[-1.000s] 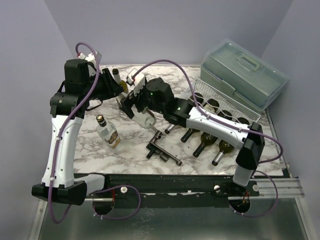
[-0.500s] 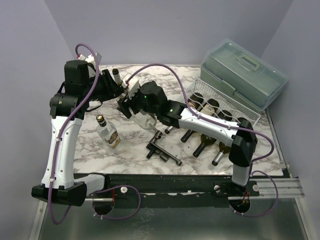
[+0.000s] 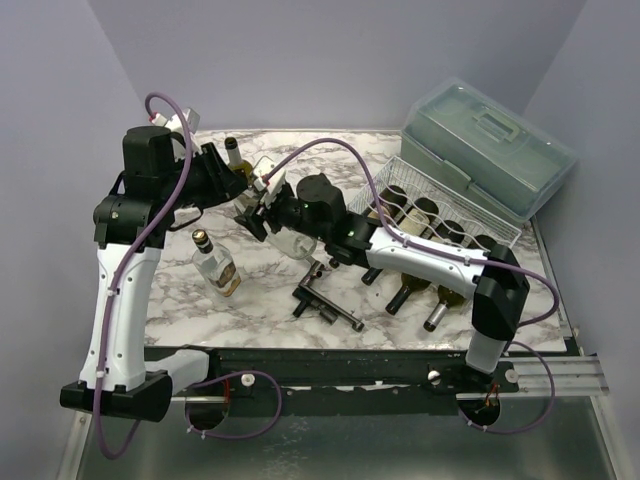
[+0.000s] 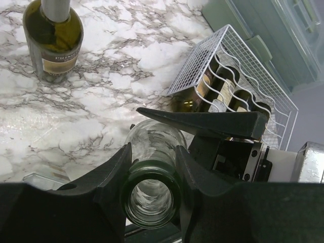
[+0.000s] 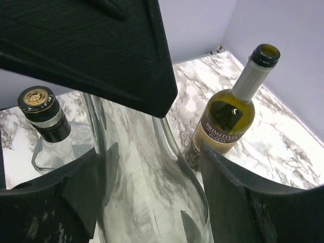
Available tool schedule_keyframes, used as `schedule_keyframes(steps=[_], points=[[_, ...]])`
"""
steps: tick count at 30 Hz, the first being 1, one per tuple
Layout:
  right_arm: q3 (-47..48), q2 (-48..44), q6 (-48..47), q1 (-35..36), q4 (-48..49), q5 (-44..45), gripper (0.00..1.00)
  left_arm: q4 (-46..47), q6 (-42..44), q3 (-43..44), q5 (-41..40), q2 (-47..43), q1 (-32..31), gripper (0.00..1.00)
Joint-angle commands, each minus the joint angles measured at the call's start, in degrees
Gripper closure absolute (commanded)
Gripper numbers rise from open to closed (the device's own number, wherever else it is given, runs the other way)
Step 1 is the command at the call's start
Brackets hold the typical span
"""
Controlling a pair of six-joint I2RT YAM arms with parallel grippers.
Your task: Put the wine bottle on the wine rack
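Two hands on wine bottle: left hand clamped at neck, right hand straddling body, clamp unclear. Neck left, base toward wine rack, right of both.

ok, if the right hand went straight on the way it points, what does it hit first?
The clear bottle: it sits between the right hand's open fingers, neck clamped by the left hand. Beyond it, probably the left hand; depth unclear.
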Motion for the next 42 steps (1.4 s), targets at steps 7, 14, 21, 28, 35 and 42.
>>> schedule_keyframes(steps=[7, 14, 21, 28, 35, 42], points=[[-1.44, -1.62, -3.01, 0.14, 6.08, -3.91, 0.99, 6.75, -3.47, 2.19, 4.79, -3.24, 0.01, 0.67], [3.78, 2.99, -2.92, 0.22, 2.02, 2.11, 0.88, 7.08, -1.43, 0.11, 2.27, -2.42, -0.05, 1.0], [3.7, 8.33, 0.75, 0.19, 5.22, 0.8, 0.49, 8.06, 1.68, -1.49, -4.77, 0.56, -1.85, 1.0], [1.14, 10.26, 6.38, 0.14, 6.66, 0.8, 0.27, 8.07, 2.08, -4.51, -18.44, 3.01, -13.15, 1.0], [-8.9, 6.02, 8.42, 0.13, 9.77, 0.8, 0.0, 8.5, 1.24, -8.21, -24.71, 4.73, -17.2, 1.0], [-16.49, 1.79, 10.71, 0.13, 12.96, 2.14, 0.0, 8.91, 0.79, -9.6, -27.18, 6.29, -19.89, 1.0]])
